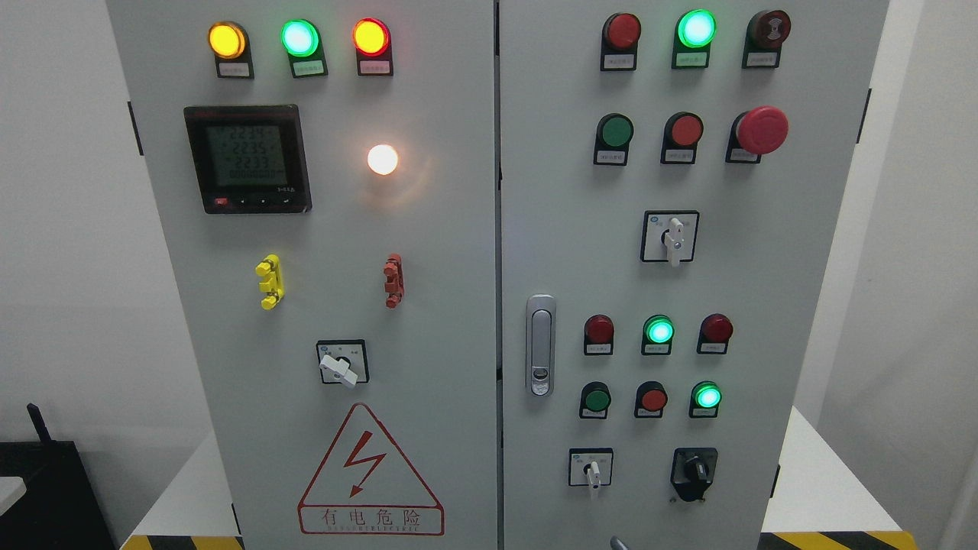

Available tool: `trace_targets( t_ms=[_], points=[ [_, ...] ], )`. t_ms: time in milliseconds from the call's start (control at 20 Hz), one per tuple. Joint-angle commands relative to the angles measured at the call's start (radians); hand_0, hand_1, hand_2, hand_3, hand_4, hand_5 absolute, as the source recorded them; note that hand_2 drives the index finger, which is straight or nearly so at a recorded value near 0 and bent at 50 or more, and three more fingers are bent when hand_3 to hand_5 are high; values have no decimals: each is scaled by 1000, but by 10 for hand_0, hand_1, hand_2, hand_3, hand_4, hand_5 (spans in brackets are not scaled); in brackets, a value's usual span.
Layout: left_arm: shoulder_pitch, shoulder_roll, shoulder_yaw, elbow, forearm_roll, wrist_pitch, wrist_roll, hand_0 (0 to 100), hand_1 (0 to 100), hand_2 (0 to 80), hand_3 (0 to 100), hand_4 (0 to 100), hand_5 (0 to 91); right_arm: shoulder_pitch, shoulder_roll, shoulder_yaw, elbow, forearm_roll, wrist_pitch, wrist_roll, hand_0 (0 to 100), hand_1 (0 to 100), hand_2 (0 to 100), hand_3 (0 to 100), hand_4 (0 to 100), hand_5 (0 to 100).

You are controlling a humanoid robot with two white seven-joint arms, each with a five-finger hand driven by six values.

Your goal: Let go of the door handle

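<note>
**Door handle free; no hand identifiable on my feed**

From my remote station I can confirm only a small grey tip at the bottom edge of the head view, just right of the door seam. It is too small for me to say whether it belongs to a hand, to which arm, or how its fingers stand. Neither arm shows otherwise.

The door handle sits above that tip, on the left edge of the right door, just beside the seam. It is a silver swing handle, upright and lying flat in its recess, with a key cylinder at its lower end. Nothing touches it.

Right of the handle I see two rows of round buttons and lamps, with a green lamp lit in the upper row. A white rotary switch and a black one sit below. A red mushroom button stands near the top.

The left door carries a digital meter, a lit white lamp and a red warning triangle.
</note>
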Motion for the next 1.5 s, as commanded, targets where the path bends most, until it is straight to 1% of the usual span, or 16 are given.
trace_targets(
  t_ms=[0, 401, 501, 601, 652, 752, 802, 852, 952, 1002, 1103, 1153, 1253, 1303, 1353, 1453],
  points=[
    [-26, 0, 17, 0, 0, 1, 0, 120, 389, 0, 0, 0, 0, -5, 1, -6, -15, -4, 2, 2, 449, 53, 0, 0, 0, 0],
    [-26, 0, 17, 0, 0, 1, 0, 120, 389, 0, 0, 0, 0, 3, -7, 0, -34, 5, -11, 0, 433, 92, 0, 0, 0, 0],
    [-26, 0, 17, 0, 0, 1, 0, 120, 389, 0, 0, 0, 0, 6, -7, 6, -46, 40, -27, -9, 423, 117, 0, 37, 0, 0],
    [-26, 0, 17, 0, 0, 1, 0, 120, 389, 0, 0, 0, 0, 12, 0, 8, -52, 132, -45, -24, 411, 141, 0, 60, 18, 0],
    [-26, 0, 17, 0, 0, 1, 0, 120, 389, 0, 0, 0, 0, 12, 1, 9, -55, 187, -50, -49, 402, 163, 0, 87, 78, 38],
    [-26, 0, 17, 0, 0, 1, 0, 120, 389, 0, 0, 0, 0, 6, 1, 13, -57, 333, -54, -107, 393, 198, 0, 206, 230, 149],
    [-26, 0, 17, 0, 0, 1, 0, 120, 389, 0, 0, 0, 0, 1, 0, 13, -57, 435, -54, -125, 384, 241, 0, 353, 334, 248],
    [-26, 0, 17, 0, 0, 1, 0, 120, 389, 0, 0, 0, 0, -2, 0, 13, -57, 550, -54, -138, 387, 251, 0, 408, 370, 294],
    [-26, 0, 17, 0, 0, 1, 0, 120, 389, 0, 0, 0, 0, -20, 1, 25, -57, 760, -50, -155, 395, 273, 0, 497, 478, 500],
    [-26, 0, 17, 0, 0, 1, 0, 120, 389, 0, 0, 0, 0, -35, 1, 38, -55, 843, -47, -159, 386, 287, 0, 526, 509, 558],
    [-26, 0, 17, 0, 0, 1, 0, 120, 389, 0, 0, 0, 0, -80, 4, 54, -48, 968, -35, -156, 357, 313, 0, 615, 628, 751],
    [-26, 0, 17, 0, 0, 1, 0, 120, 389, 0, 0, 0, 0, -106, 4, 62, -43, 1022, -12, -149, 344, 320, 0, 653, 666, 794],
    [-26, 0, 17, 0, 0, 1, 0, 120, 389, 0, 0, 0, 0, -163, 4, 74, -25, 1120, 82, -132, 298, 332, 0, 797, 832, 956],
    [-26, 0, 17, 0, 0, 1, 0, 120, 389, 0, 0, 0, 0, -181, 4, 75, -14, 1143, 119, -106, 292, 332, 0, 861, 876, 974],
    [-26, 0, 17, 0, 0, 1, 0, 120, 389, 0, 0, 0, 0, -199, 6, 80, -3, 1159, 149, -81, 278, 331, 0, 890, 909, 992],
    [-26, 0, 17, 0, 0, 1, 0, 120, 389, 0, 0, 0, 0, -235, 6, 86, 17, 1179, 197, -61, 262, 324, 0, 914, 931, 1000]
  ],
)
